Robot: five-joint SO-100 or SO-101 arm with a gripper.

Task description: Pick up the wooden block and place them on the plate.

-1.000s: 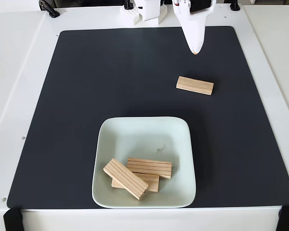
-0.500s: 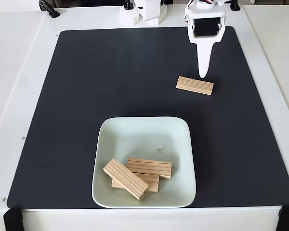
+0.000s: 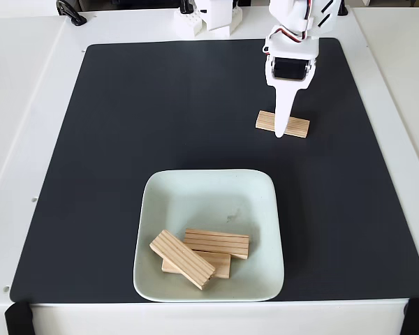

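My gripper (image 3: 282, 131) has dropped from above the mat (image 3: 112, 139) onto the last loose wooden block (image 3: 299, 127); can't tell jaw state from here; three blocks (image 3: 216, 242) already in the plate (image 3: 195, 192); grasp comes next.

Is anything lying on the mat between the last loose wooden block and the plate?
Nothing visible does. The loose wooden block lies on the black mat under the gripper, and the bare mat runs from it to the plate. Three blocks fill the plate's near part; its far part is free.
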